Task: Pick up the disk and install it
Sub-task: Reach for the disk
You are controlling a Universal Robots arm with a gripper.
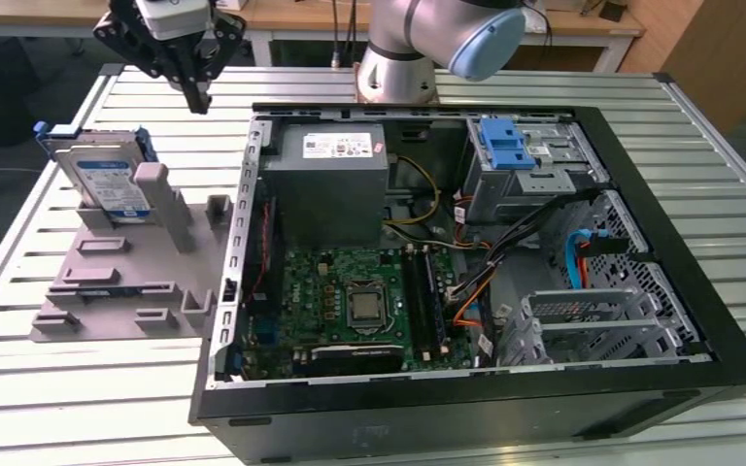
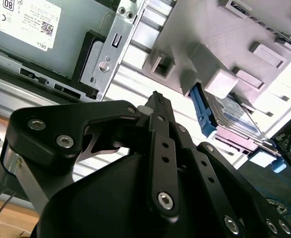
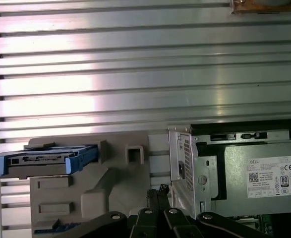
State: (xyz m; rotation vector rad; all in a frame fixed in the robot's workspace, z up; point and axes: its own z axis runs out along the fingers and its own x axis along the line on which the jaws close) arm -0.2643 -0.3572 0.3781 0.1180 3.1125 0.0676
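The disk (image 1: 104,180) stands on edge in a grey holder (image 1: 114,282) at the exterior view's left, a silver drive with a white-and-blue label in a blue carrier bracket. My gripper (image 1: 198,100) hangs above the table behind the holder, between the disk and the computer case, apart from both. Its fingers are shut with nothing between them. In the first wrist view the disk (image 3: 41,159) lies edge-on beside the shut gripper (image 3: 158,191). In the second wrist view the disk (image 2: 234,111) sits beyond the gripper (image 2: 156,96).
An open computer case (image 1: 684,243) lies on the slatted metal table (image 1: 88,388) at the exterior view's right. Inside are a grey power supply box (image 1: 334,184), a motherboard (image 1: 360,301) and a silver drive cage with a blue latch (image 1: 509,146). The arm's base (image 1: 399,68) stands behind the case.
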